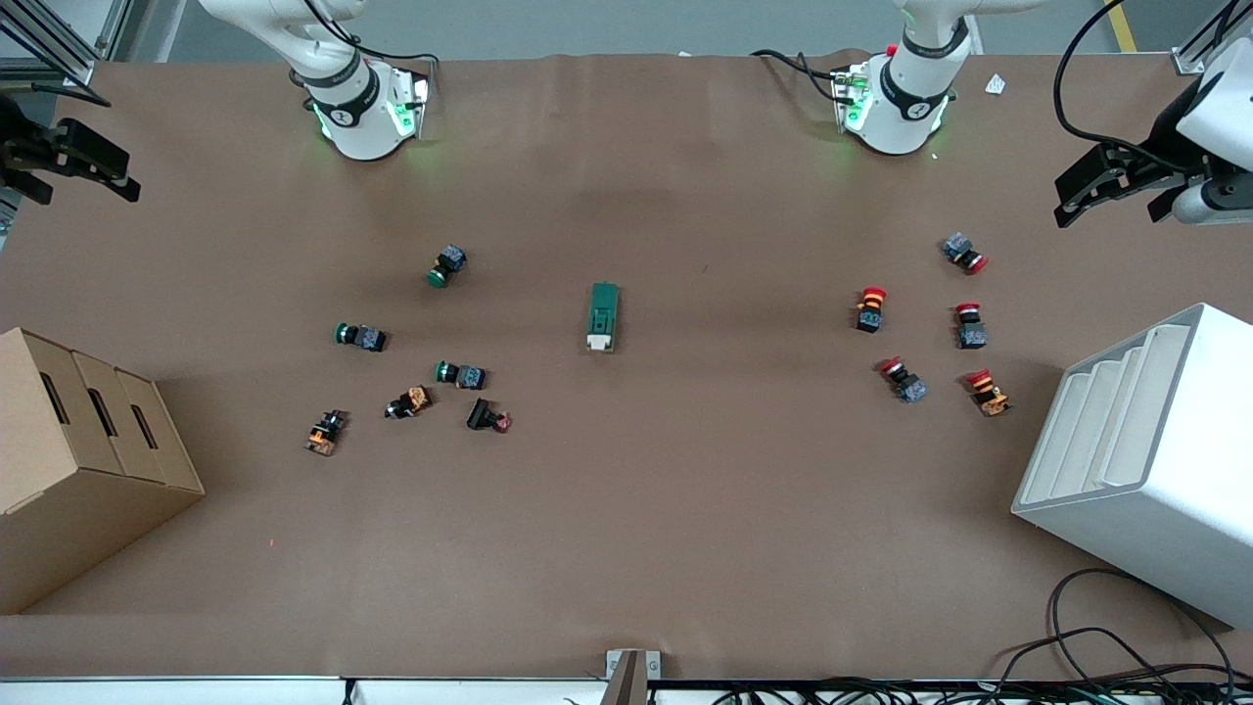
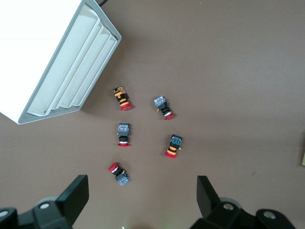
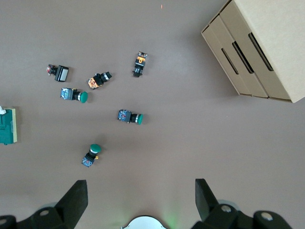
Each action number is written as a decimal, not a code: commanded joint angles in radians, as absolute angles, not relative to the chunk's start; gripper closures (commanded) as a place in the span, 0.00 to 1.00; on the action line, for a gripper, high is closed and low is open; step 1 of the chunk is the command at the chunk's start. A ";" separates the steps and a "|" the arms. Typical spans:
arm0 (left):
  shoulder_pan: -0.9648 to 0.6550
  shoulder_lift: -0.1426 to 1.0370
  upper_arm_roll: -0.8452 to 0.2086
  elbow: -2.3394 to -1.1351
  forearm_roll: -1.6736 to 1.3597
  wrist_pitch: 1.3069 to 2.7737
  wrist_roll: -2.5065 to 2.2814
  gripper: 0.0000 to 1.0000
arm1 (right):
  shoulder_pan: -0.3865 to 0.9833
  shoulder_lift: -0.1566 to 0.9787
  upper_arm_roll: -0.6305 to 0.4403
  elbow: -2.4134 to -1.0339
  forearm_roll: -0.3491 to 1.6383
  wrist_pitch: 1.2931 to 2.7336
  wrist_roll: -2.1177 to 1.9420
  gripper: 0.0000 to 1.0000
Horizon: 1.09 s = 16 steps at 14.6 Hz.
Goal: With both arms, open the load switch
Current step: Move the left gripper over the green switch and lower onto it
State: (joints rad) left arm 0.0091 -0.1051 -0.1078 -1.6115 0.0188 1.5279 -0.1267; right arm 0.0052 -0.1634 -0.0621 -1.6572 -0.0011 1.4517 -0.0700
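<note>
The load switch [image 1: 604, 316] is a dark-green block with a white toggle at the end nearer the front camera. It lies alone in the middle of the table, and it also shows at the edge of the right wrist view [image 3: 7, 126]. My left gripper [image 1: 1111, 204] hangs open in the air at the left arm's end of the table, over the red push-buttons [image 2: 123, 135], and holds nothing [image 2: 141, 191]. My right gripper [image 1: 83, 184] hangs open over the right arm's end of the table, with nothing between its fingers [image 3: 140, 191]. Both grippers are well away from the switch.
Green, orange and black push-buttons [image 1: 458, 374] lie scattered toward the right arm's end, and red ones [image 1: 969, 325] toward the left arm's end. A cardboard box [image 1: 88, 460] and a white slotted bin [image 1: 1145, 460] stand at the two ends. Cables [image 1: 1106, 636] trail at the front edge.
</note>
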 commanded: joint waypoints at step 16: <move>-0.043 0.061 -0.481 -1.546 0.017 1.678 -0.584 0.00 | 0.005 -0.109 -0.069 -1.589 0.014 1.408 -0.063 0.00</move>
State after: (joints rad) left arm -0.0462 0.0142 -0.4230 -1.5718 0.0169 1.6443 -0.4778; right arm 0.0051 -0.1126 -0.0656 -1.5996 0.0025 1.4194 -0.0699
